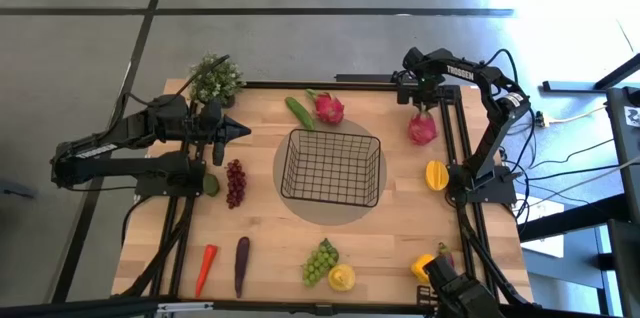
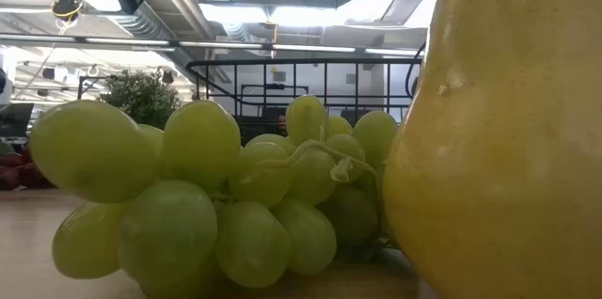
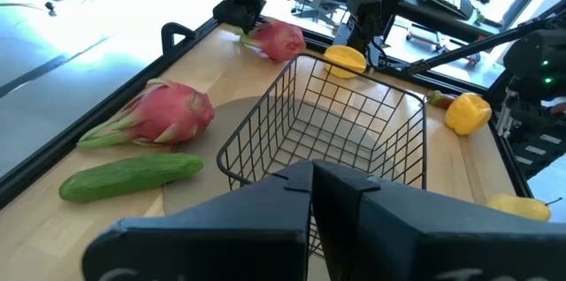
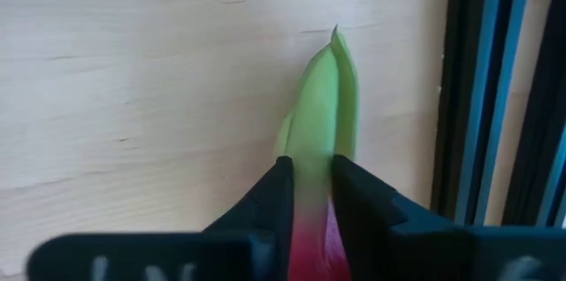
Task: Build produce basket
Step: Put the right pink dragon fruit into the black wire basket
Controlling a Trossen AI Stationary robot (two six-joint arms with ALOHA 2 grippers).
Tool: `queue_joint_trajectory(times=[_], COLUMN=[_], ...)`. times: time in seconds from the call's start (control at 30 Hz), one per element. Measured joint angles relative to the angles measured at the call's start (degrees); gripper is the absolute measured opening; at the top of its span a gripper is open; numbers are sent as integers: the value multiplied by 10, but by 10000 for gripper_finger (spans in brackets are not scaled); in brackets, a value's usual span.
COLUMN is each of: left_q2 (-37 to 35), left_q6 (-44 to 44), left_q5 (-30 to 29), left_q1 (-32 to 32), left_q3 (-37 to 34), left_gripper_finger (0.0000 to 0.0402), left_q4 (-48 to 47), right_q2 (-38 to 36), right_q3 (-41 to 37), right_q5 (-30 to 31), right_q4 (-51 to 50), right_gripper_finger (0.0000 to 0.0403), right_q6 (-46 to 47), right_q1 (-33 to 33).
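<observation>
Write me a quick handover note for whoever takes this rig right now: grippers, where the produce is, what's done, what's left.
Right gripper: shut on the dragon fruit by the table's right edge, pinching its green tip.
Left gripper: shut, empty, pointing toward the basket from its left.
Basket: centre of the table, nothing in it yet.
Out on the table: second dragon fruit and cucumber behind the basket; purple grapes to its left; carrot, eggplant, green grapes and yellow pear in front.
Done: nothing loaded.
Left: carry the held dragon fruit over, then the rest.
</observation>
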Motion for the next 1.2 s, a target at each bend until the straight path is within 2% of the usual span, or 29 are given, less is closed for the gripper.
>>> queue_joint_trajectory(times=[0.17,0.37,0.87,1.1,1.2], left_q2=[0,0,0,0,0], left_q6=[0,0,0,14,19], left_q5=[0,0,0,0,0], left_q1=[0,0,0,0,0], left_q3=[0,0,0,0,0], left_gripper_finger=[0,0,0,0,0], left_q4=[0,0,0,0,0], right_q2=[0,0,0,0,0], right_q3=[0,0,50,52,52], right_q5=[1,1,0,-75,-79], right_q4=[4,32,25,5,5], right_gripper_finger=[6,1,0,13,35], right_q6=[-26,-74,-102,-151,-177], right_q1=[0,7,70,71,73])
